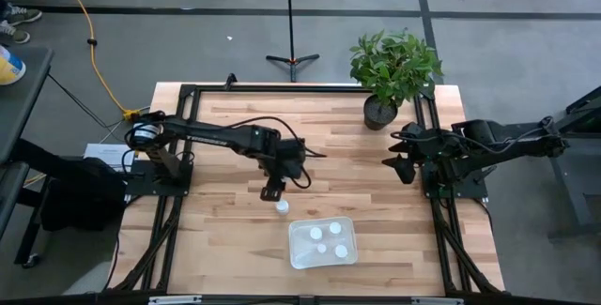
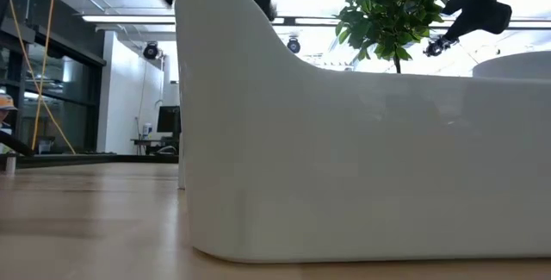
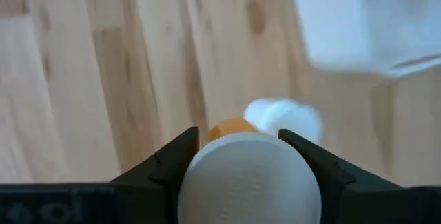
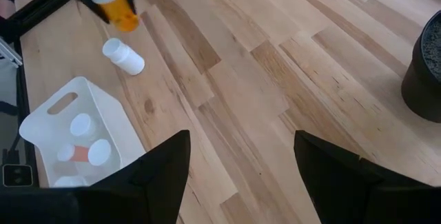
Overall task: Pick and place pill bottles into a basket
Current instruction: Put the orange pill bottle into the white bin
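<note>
White-capped orange bottle (image 3: 244,172) sat clamped in the left gripper (image 1: 272,192), above the table (image 1: 207,230) beside the basket (image 1: 348,257); right gripper (image 4: 238,162) gaped.

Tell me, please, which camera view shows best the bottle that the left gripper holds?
The left wrist view: the orange bottle is seen close up, white cap between the left gripper fingers. The right wrist view shows it far off; the high view hides it under the gripper; the low view shows mainly the basket.

Pale, matt wood planks with visible grain are seen on the table (image 1: 216,155). The basket (image 1: 297,253) is shown in smooth, glossy, translucent white plastic. A finely ribbed white cap (image 3: 249,179) is presented on the orange bottle (image 4: 118,9).
</note>
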You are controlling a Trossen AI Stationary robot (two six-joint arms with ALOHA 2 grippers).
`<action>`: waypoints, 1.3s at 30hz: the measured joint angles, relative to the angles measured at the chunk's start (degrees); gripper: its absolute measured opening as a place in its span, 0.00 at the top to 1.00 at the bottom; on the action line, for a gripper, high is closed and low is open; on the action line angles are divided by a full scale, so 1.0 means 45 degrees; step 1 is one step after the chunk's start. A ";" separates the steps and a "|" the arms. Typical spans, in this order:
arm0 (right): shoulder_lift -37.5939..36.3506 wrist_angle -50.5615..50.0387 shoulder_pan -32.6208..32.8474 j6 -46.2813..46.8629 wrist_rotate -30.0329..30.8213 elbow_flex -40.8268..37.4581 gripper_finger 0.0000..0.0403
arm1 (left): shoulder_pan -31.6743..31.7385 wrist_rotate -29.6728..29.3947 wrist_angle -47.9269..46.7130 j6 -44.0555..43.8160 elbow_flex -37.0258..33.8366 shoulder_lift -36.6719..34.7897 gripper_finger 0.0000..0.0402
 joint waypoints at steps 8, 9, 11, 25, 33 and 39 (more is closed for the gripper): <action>0.0000 -0.0263 -0.0005 -0.0299 0.0049 0.0000 0.38 | -0.1254 0.0228 0.0337 -0.1553 0.1514 -0.0005 0.41; 0.0000 -0.0275 -0.0005 -0.0309 0.0049 0.0000 0.38 | -0.1460 0.0229 0.0561 -0.1824 0.1564 -0.0008 0.42; -0.0001 -0.0283 -0.0005 -0.0424 0.0023 0.0000 0.38 | -0.1863 0.0223 0.0863 -0.2178 0.1601 -0.0010 0.44; 0.0073 0.0183 0.0000 0.0219 -0.0610 0.0000 0.38 | -0.4488 -0.1059 0.3443 -0.3522 0.1599 0.1075 0.42; 0.0526 0.0167 0.0000 0.0361 -0.1138 0.0000 0.38 | -0.5001 -0.1414 0.4700 -0.3603 0.1615 0.2461 0.43; 0.0940 0.0264 0.0022 0.0201 -0.1280 0.0000 0.38 | -0.4991 -0.1742 0.4656 -0.3565 0.1590 0.3234 0.38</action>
